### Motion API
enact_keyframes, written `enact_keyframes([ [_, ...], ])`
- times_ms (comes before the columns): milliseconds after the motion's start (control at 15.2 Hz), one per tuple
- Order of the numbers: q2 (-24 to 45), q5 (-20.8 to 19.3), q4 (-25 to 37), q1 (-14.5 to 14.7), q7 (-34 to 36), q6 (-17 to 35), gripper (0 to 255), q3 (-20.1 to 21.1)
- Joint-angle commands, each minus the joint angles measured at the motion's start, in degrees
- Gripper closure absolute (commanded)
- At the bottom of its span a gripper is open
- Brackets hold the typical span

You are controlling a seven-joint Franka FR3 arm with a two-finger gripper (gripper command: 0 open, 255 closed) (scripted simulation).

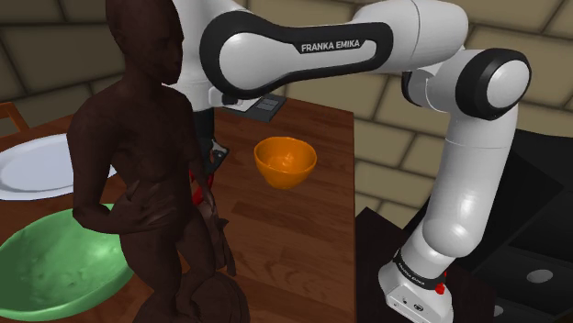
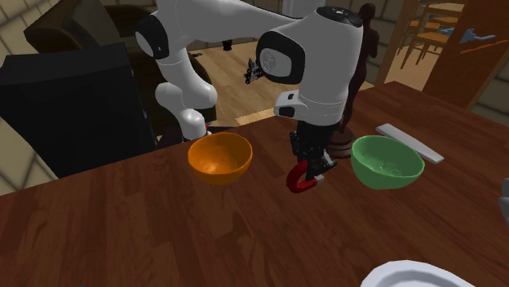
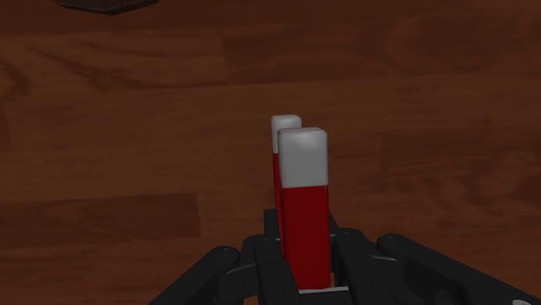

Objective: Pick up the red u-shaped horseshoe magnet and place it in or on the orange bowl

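- The arm (image 1: 464, 183) is white, fat and round, like big tubes.
- Its joints (image 1: 503, 84) are black.
- White letters (image 1: 331, 45) on a black band say FRANKA EMIKA.
- The gripper (image 3: 303, 264) is all black.
- A little red dot (image 1: 440, 289) sits near the arm's bottom.

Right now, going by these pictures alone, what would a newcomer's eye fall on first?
First, the tall dark brown human statue, looming in the shoulder view's left foreground and hiding much of the wooden table behind it. Next, the red horseshoe magnet with white tips, clasped in the black end effector, between the orange bowl and the green bowl in the second exterior view.
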Motion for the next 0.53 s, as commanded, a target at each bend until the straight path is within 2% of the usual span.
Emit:
enact_keyframes([
  [0,0.2,-0.1,1.8,0.4,0.0,-1.6,255,0.0],
  [462,1.0,-0.6,8.2,1.9,0.0,-7.4,255,0.0],
])
